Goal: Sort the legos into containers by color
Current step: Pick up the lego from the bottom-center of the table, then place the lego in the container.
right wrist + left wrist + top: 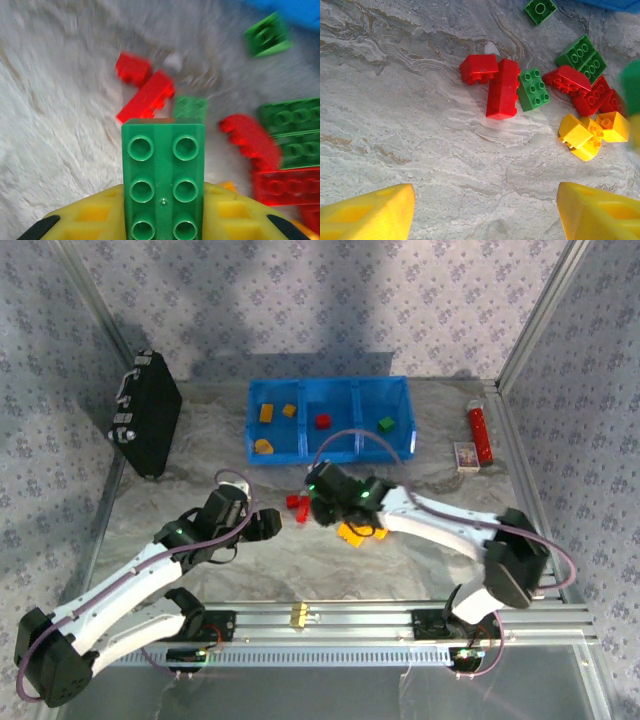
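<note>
While right hand grips, green lego inside it

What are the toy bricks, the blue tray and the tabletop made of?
The bricks look like hard, glossy plastic: moulded studs. The blue tray seems plastic too, smooth and evenly coloured. The tabletop looks marble-veined, but rumpled edges suggest a printed sheet.

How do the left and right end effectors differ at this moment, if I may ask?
The left end effector stands open and empty, while the right end effector is shut on a green lego. The left end effector hangs beside the loose legos on the table, while the right end effector is over them. Both have yellow fingers and point down at the table.
</note>
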`<state>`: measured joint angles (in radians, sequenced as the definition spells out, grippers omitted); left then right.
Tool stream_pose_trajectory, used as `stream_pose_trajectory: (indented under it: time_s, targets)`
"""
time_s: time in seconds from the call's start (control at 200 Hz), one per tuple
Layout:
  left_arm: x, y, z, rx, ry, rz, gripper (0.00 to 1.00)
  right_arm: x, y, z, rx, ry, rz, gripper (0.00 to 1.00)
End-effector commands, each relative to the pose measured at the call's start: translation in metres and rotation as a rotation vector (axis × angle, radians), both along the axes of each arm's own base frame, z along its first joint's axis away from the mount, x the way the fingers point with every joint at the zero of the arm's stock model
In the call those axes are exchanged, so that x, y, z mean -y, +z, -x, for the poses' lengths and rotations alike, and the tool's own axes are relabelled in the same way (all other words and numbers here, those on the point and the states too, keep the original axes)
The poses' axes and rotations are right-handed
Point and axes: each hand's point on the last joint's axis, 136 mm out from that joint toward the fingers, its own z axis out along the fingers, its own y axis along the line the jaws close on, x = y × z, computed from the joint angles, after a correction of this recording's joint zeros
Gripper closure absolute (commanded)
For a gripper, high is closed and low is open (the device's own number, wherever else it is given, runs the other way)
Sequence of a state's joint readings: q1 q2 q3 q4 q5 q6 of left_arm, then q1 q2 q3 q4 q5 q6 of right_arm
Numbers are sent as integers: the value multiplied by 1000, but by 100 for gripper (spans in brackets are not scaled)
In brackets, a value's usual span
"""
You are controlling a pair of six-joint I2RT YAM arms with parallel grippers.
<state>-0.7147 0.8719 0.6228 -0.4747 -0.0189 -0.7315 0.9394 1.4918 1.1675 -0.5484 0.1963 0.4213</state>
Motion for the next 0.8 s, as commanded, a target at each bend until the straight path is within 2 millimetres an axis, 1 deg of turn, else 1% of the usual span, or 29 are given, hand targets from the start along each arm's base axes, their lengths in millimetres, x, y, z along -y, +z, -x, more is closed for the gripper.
stream_pose_trajectory:
  time_s: [0.0,0.1,0.13,0.14,0.165,0.235,0.315,0.415,0.57,0.595,0.62,0.645,0.675,0.69,0.72,0.795]
  targets:
    - [5,2,1,4,-40,-28,25,51,7,-19,-2,-104,44,69]
    - [11,0,2,0,-63,-58,25,84,17,-46,-5,-192,31,69]
    - [13,0,2,-2,-69,-62,25,94,16,-53,-11,-215,38,69]
    - [13,0,2,-2,-71,-63,25,93,26,-59,6,-219,21,69]
    - [15,0,2,-4,-76,-65,25,97,32,-67,15,-232,11,69]
    - [18,-1,3,-4,-87,-72,25,109,39,-89,19,-266,-4,69]
    - [21,1,4,-3,-95,-78,25,116,45,-112,22,-290,-21,69]
    - [22,2,5,1,-99,-79,25,124,48,-142,25,-316,-12,69]
    - [24,2,8,0,-105,-82,25,135,38,-192,-10,-365,-15,69]
    - [25,2,8,1,-105,-80,25,136,37,-200,-11,-372,-15,68]
    - [25,2,9,-1,-105,-82,25,137,35,-207,-15,-378,-16,63]
    - [25,2,9,1,-106,-81,25,136,37,-215,-10,-377,-28,53]
    - [25,2,9,2,-104,-82,25,133,35,-223,-14,-361,-41,25]
    - [25,2,9,3,-104,-80,25,133,35,-226,-13,-360,-45,17]
    - [25,2,10,1,-104,-81,25,131,36,-230,-15,-361,-46,12]
    - [25,2,11,2,-106,-82,25,125,45,-229,7,-348,-40,9]
